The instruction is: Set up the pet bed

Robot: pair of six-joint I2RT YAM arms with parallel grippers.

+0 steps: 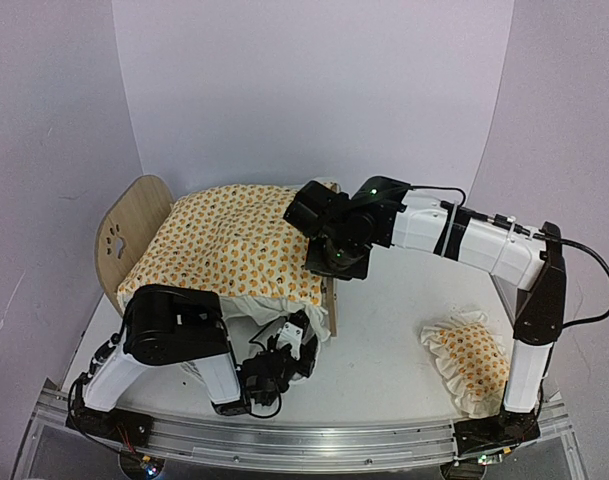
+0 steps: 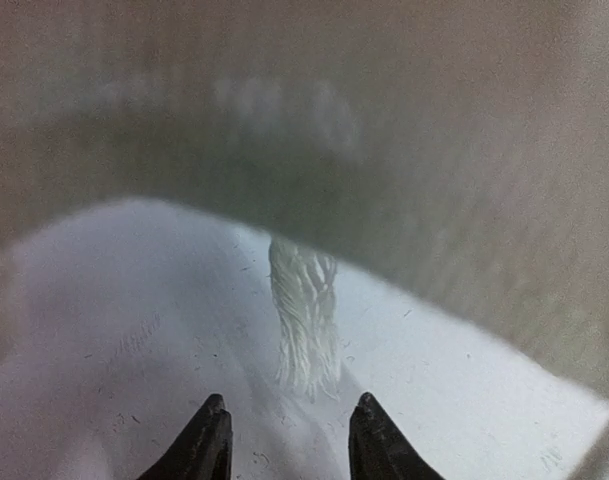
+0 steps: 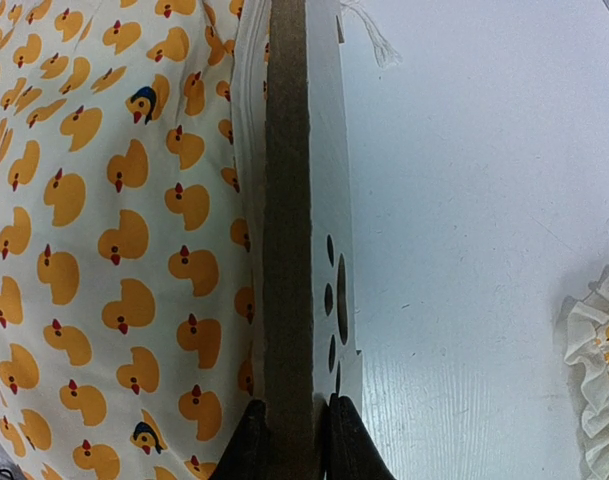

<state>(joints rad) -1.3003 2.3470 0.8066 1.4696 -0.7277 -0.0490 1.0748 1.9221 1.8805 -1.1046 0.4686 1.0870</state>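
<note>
Pet bed [image 1: 122, 240] of light wood, rounded end boards with paw-print cutouts. Stands left of centre on the table [image 1: 384, 330]. Mattress hidden under duck-print quilt [image 1: 229, 245]; right end board mostly behind the arm. Long axis left to right. Right gripper [image 3: 292, 412] pinching that board's edge. Left gripper [image 2: 290, 402] with jaws spread, low at the near side.

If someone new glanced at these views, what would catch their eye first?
The duck-print quilt draped over the pet bed at centre-left stands out first. Next comes the right end effector, clamped on the bed's right end board, whose cutouts show in the right wrist view. The matching ruffled pillow lies apart on the table, at the right.
</note>
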